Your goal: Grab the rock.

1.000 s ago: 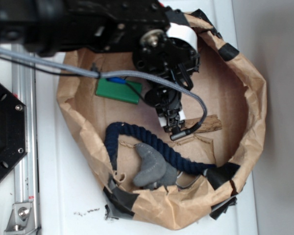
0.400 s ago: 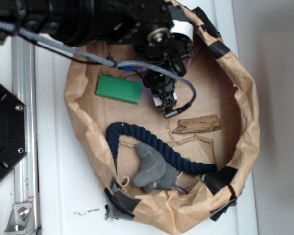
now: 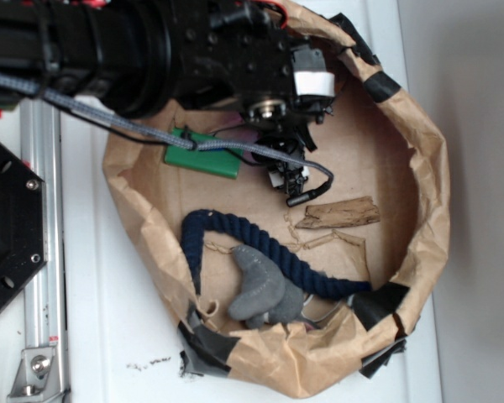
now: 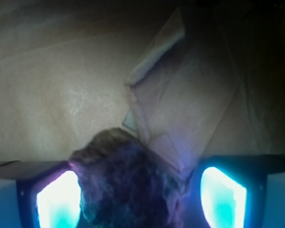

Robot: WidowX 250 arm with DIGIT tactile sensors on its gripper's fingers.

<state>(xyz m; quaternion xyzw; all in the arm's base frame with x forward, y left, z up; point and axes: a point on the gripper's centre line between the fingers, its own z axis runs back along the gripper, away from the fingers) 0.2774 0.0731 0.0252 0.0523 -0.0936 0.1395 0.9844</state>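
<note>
Straddling the rock (image 4: 128,185), tool (image 4: 140,192) open-jawed.

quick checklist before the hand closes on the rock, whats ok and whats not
1. Rock sits between the fingers in the wrist view: ok.
2. Hand open, gap on the right side: ok.
3. Rock centred in the hand: not ok, nearer one finger.
4. Contact with the rock: cannot tell.
5. Wood strip and green block outside the hand: ok.
6. Paper fold behind the rock, clear of the fingers: cannot tell.
</note>
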